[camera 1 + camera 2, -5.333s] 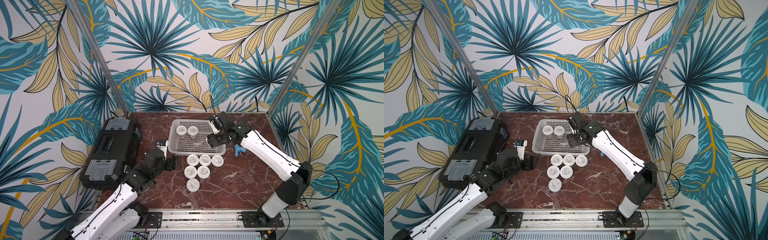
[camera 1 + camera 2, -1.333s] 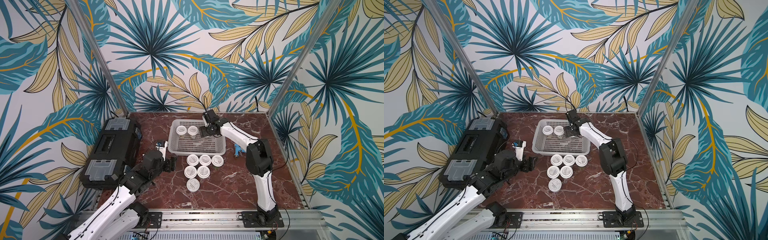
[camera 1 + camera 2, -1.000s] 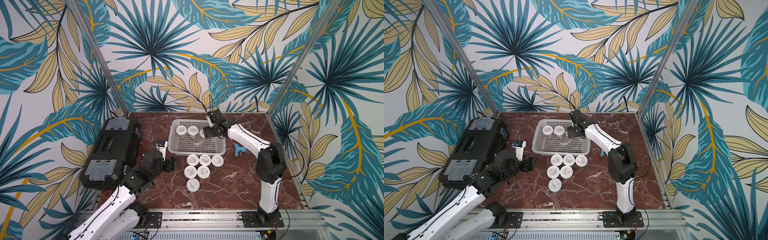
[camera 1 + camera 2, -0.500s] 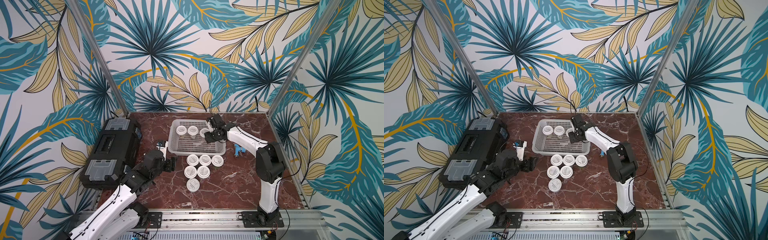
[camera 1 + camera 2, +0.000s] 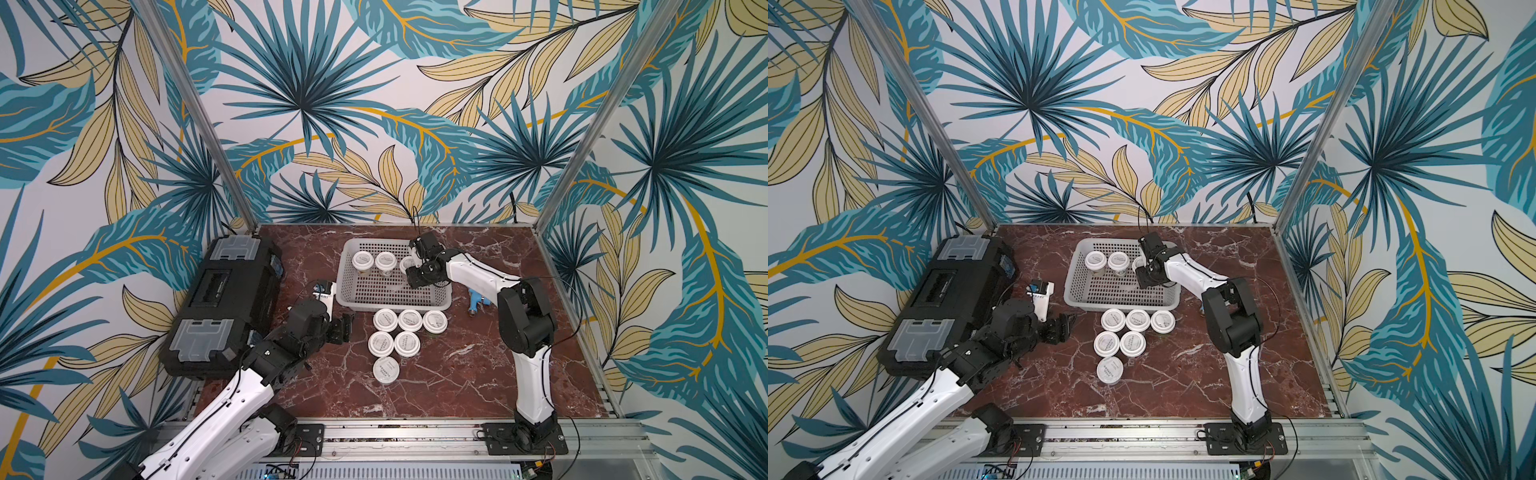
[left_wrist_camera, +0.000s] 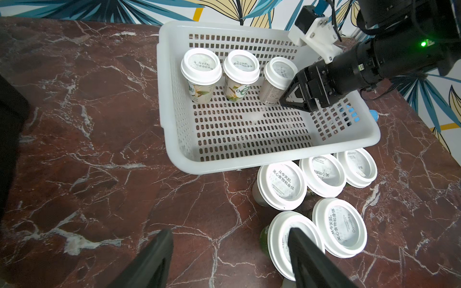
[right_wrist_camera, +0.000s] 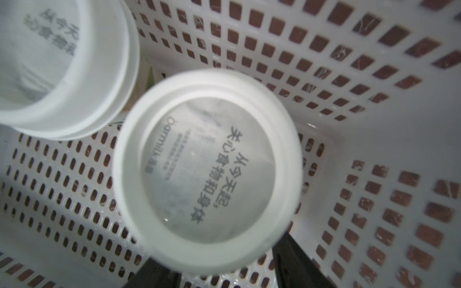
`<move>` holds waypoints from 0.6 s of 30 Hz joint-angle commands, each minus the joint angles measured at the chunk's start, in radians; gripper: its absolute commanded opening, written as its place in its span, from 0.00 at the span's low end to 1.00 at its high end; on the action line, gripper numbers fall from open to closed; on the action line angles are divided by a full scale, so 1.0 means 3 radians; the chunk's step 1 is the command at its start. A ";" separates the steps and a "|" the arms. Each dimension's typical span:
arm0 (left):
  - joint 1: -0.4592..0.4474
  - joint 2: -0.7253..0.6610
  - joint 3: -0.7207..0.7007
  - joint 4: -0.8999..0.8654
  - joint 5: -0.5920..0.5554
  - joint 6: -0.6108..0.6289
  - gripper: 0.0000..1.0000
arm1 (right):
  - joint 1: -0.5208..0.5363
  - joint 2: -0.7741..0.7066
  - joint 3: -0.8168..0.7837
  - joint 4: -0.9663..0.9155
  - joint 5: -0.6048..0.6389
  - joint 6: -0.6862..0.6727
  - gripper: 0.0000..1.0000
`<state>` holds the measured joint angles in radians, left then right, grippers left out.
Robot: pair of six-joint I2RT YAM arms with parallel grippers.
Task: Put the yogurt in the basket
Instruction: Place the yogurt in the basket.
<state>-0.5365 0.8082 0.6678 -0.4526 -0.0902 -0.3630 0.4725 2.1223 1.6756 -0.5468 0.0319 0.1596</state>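
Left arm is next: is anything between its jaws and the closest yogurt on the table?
Nothing visible. Only bare marble table separates the open left gripper from that yogurt; the basket stands farther back.

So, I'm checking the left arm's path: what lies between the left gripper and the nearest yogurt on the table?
Nothing: in both top views only bare table separates the left gripper from the nearest yogurt.

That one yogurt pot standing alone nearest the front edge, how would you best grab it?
Come straight down on the front yogurt pot and pinch its round lid rim from its two open sides; it stands upright, and other pots crowd only its far side.
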 commanded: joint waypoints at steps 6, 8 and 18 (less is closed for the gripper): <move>0.0016 0.0001 0.0024 0.0039 -0.0017 0.0049 0.77 | -0.0005 0.0247 0.0155 0.0043 -0.0043 -0.0062 0.61; 0.0015 0.0003 0.0024 0.0036 -0.0018 0.0049 0.77 | -0.0005 0.0275 0.0176 0.0048 -0.0045 -0.0062 0.61; 0.0016 0.0005 0.0024 0.0038 -0.0016 0.0045 0.77 | -0.0007 0.0394 0.0271 0.0095 -0.0070 -0.0070 0.61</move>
<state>-0.5365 0.8082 0.6678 -0.4526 -0.0902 -0.3630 0.4725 2.1998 1.7336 -0.5255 0.0246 0.1524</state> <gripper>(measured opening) 0.767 0.610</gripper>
